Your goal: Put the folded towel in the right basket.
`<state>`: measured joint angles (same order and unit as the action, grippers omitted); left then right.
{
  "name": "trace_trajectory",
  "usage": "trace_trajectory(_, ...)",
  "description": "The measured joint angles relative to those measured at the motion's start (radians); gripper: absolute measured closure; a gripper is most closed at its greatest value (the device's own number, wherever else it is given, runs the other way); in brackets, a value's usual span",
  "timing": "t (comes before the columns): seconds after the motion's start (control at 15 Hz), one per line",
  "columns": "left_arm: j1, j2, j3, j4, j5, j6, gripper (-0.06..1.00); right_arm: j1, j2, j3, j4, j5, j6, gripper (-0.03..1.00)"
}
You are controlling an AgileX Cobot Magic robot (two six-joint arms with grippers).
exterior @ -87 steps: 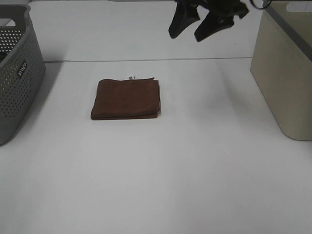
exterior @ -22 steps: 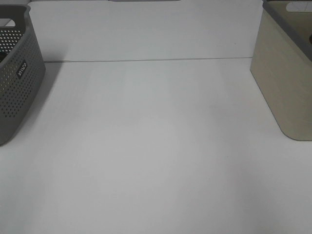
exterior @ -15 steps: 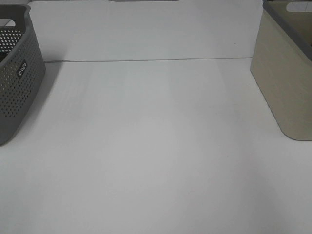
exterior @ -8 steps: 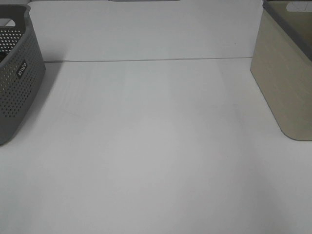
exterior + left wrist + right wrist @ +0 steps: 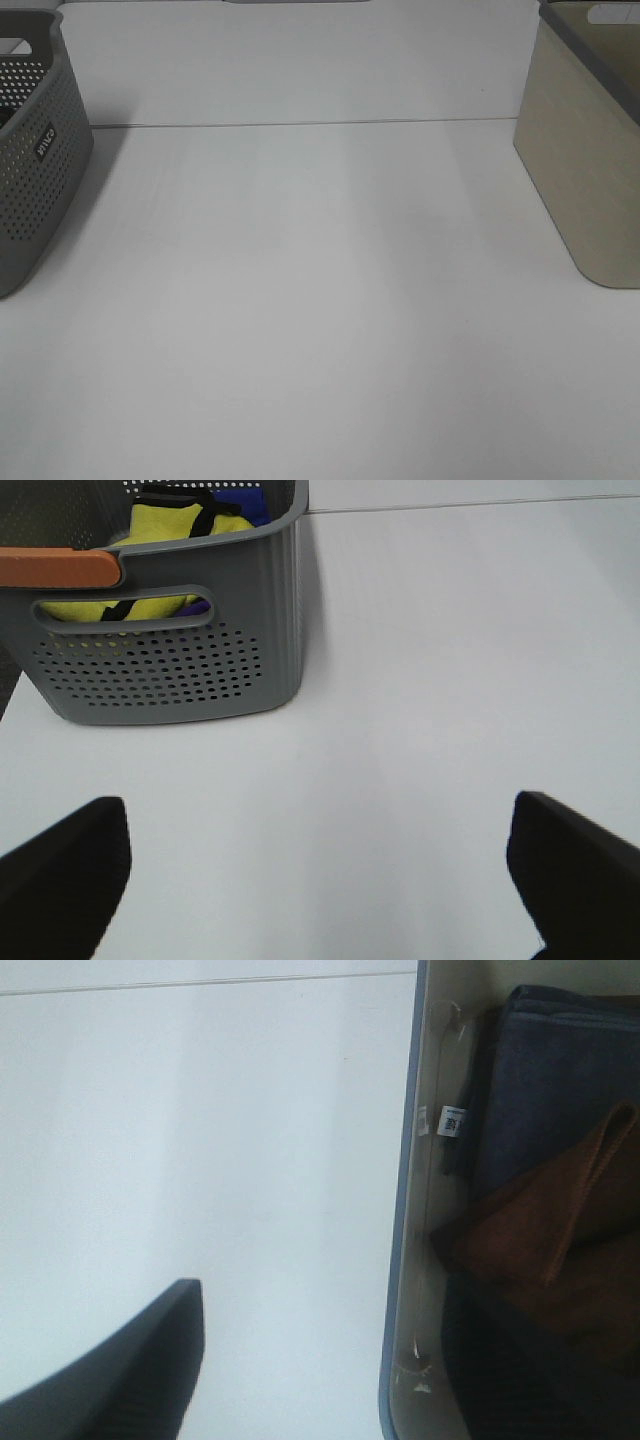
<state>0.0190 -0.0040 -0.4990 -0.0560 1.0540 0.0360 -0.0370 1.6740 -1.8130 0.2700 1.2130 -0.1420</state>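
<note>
White tabletop (image 5: 320, 300) all around, bare in the middle. On left gripper (image 5: 320, 880), two dark fingers (image 5: 60, 880) spread wide apart, gripping nothing, hanging above the bare surface. Beyond them, grey perforated plastic basket (image 5: 170, 670), with a yellow item (image 5: 175, 525) inside and an orange strip (image 5: 60, 568) at the rim. Of right gripper (image 5: 125, 1365), two dark fingers in sight, spread wide apart, one over the table, the other over beige basket (image 5: 400, 1210) with grey rim. Inside this basket, folded brown towel (image 5: 540, 1250), lying on top of dark blue cloth (image 5: 560, 1070).
</note>
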Motion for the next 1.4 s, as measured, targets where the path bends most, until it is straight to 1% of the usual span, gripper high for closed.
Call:
trace_trajectory(0.2,0.000,0.000,0.000,0.000,0.000,0.000,-0.03,0.015,-0.079,0.049,-0.046,0.002,0.037,0.32)
trace_trajectory(0.4,0.000,0.000,0.000,0.000,0.000,0.000,-0.03,0.015,-0.229,0.207,-0.084,0.002,0.055,0.32)
trace_trajectory(0.67,0.000,0.000,0.000,0.000,0.000,0.000,-0.03,0.015,-0.487,0.551,-0.095,0.005,0.084,0.32)
trace_trajectory(0.73,0.000,0.000,0.000,0.000,0.000,0.000,-0.03,0.015,-0.521,0.600,-0.095,0.005,0.087,0.32)
trace_trajectory(0.8,0.000,0.000,0.000,0.000,0.000,0.000,-0.03,0.015,-0.620,0.733,-0.095,0.005,0.099,0.32)
trace_trajectory(1.0,0.000,0.000,0.000,0.000,0.000,0.000,-0.03,0.015,-0.839,0.989,-0.105,0.005,0.101,0.32)
trace_trajectory(1.07,0.000,0.000,0.000,0.000,0.000,0.000,-0.03,0.015,-0.968,1.106,-0.133,-0.004,0.103,0.32)
trace_trajectory(1.2,0.000,0.000,0.000,0.000,0.000,0.000,-0.03,0.015,-1.126,1.243,-0.184,-0.070,0.120,0.32)
trace_trajectory(1.27,0.000,0.000,0.000,0.000,0.000,0.000,-0.03,0.015,-1.203,1.286,-0.206,-0.107,0.130,0.32)
trace_trajectory(1.4,0.000,0.000,0.000,0.000,0.000,0.000,-0.03,0.015,-1.346,1.300,-0.224,-0.145,0.133,0.32)
